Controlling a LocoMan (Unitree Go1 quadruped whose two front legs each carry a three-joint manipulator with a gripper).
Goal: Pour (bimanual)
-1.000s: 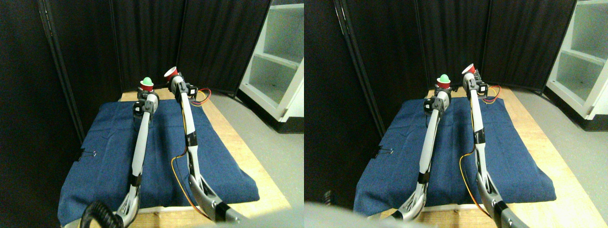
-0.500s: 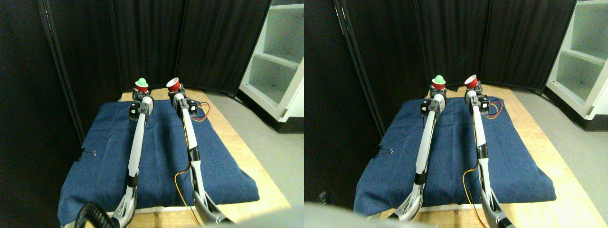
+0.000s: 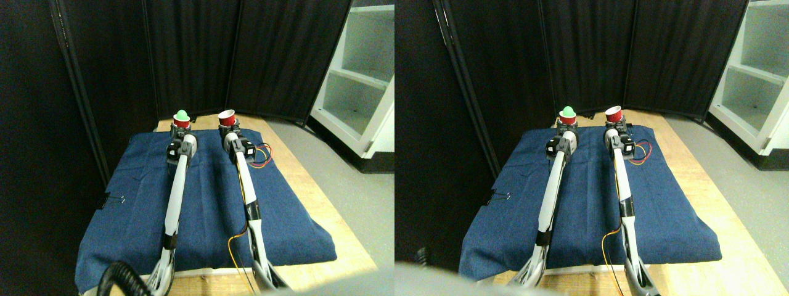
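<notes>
Far back on the blue cloth (image 3: 203, 203) are two small red cups. The left cup (image 3: 181, 123) has a green ball (image 3: 182, 115) in its mouth, and my left gripper (image 3: 180, 131) is shut on it from the near side. The right cup (image 3: 227, 117) stands upright with a pale, empty-looking mouth, and my right gripper (image 3: 230, 128) is shut on it. The cups are a short gap apart, level with each other, low over the cloth's back edge. Whether they touch the cloth cannot be told.
The cloth covers a wooden table (image 3: 308, 191) whose bare edge runs along the right. A black binder clip (image 3: 114, 200) holds the cloth's left side. Black curtains (image 3: 197, 55) close off the back and left. A white shelf unit (image 3: 360, 80) stands at the right.
Both arms have stretched forward and come down toward the cloth. The right cup, tilted toward the left cup a second ago, is now upright. The green ball stays in the left cup.
</notes>
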